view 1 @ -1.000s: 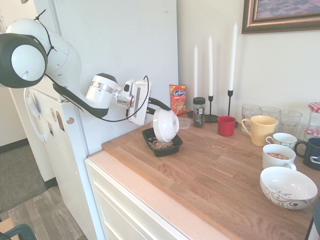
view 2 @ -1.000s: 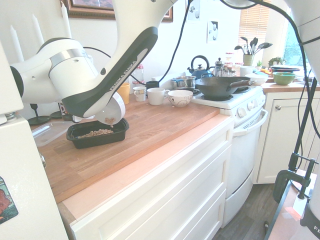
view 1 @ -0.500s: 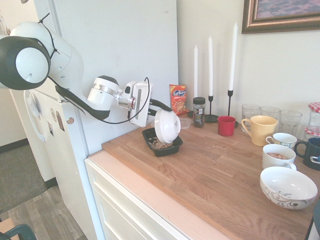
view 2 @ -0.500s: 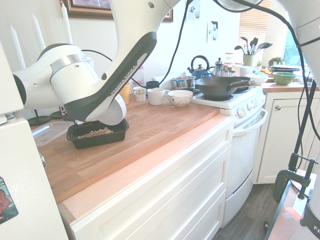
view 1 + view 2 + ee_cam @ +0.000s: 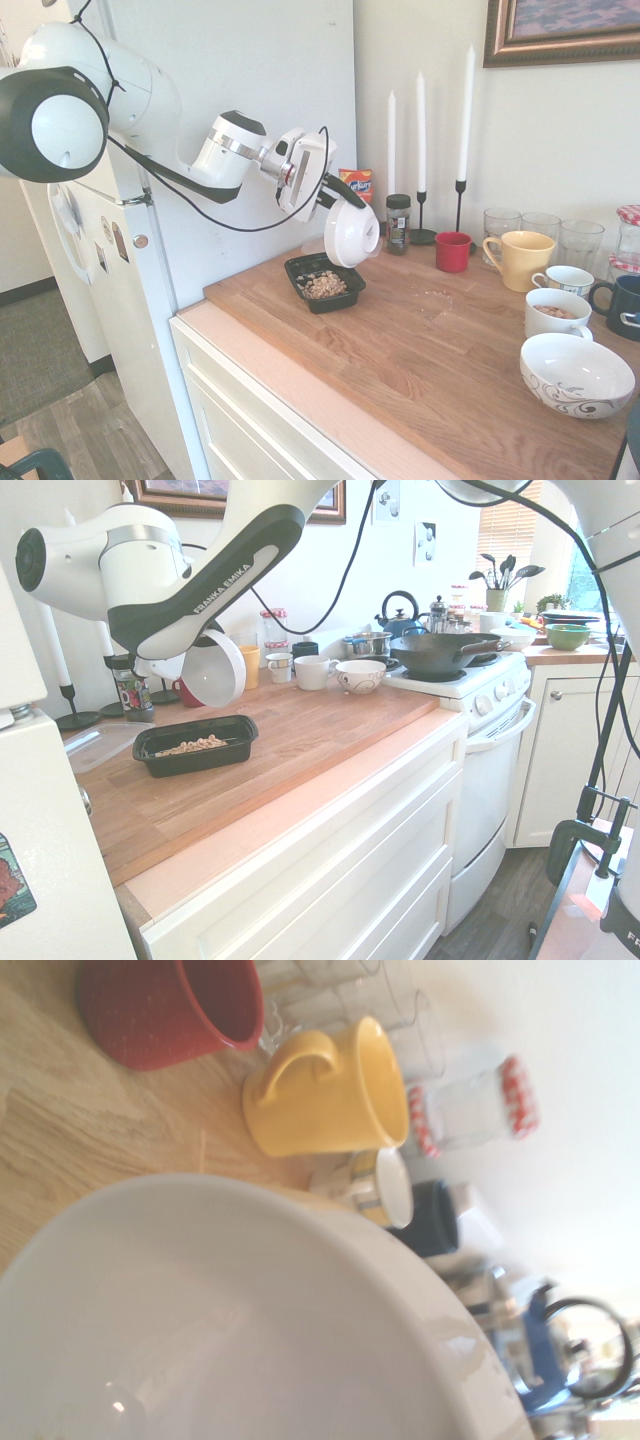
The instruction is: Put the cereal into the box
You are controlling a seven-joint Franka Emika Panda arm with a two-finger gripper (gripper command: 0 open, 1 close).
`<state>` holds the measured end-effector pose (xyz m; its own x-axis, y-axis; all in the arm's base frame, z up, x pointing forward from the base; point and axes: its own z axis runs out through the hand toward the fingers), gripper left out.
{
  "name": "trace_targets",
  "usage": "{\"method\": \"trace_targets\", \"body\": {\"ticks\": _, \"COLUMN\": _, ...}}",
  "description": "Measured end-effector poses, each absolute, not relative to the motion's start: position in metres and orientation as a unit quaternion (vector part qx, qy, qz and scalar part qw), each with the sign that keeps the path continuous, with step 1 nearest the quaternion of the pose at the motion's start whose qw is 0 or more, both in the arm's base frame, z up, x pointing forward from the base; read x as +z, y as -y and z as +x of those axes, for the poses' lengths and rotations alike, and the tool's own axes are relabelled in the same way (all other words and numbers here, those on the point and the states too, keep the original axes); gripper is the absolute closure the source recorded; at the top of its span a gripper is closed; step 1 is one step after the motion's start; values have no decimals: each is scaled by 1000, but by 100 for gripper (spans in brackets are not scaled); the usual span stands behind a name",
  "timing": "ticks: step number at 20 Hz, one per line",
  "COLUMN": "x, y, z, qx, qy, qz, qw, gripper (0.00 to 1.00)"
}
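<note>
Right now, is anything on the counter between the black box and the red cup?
Mostly bare wood. In the first exterior view only a few scattered crumbs lie on the counter between the box and the red cup; the held white bowl hangs above that stretch.

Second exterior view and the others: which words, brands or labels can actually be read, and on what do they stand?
"FRANKA EMIKA": white print along the dark band of the robot arm, second exterior view.
Orange-red snack bag behind the gripper, first exterior view: logo too blurred to read.
Dark-lidded jar beside the candlesticks: label too small.
Wrist view: no text.
</note>
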<state>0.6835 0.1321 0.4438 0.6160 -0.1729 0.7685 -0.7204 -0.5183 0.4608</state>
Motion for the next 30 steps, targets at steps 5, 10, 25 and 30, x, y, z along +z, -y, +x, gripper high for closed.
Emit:
{"method": "trace_targets", "body": {"ticks": 5, "x": 464, "y": -87, "z": 699, "qx": 293, "qy": 352, "qz": 826, "qw": 328, "gripper": 100}}
{"method": "trace_targets", "body": {"ticks": 10, "x": 478, "y": -19, "z": 709, "qx": 253, "qy": 425, "qz": 831, "qw": 253, "gripper": 100}}
{"method": "trace_targets", "body": {"ticks": 25, "x": 426, "y": 147, "z": 686, "qx": 112, "qy": 534, "qz": 832, "qw": -104, "gripper": 100}}
{"method": "trace_targets", "body": {"ticks": 30, "x": 404, "y": 190, "z": 670, "qx": 107, "qy": 546, "qz": 821, "qw": -131, "gripper": 100}}
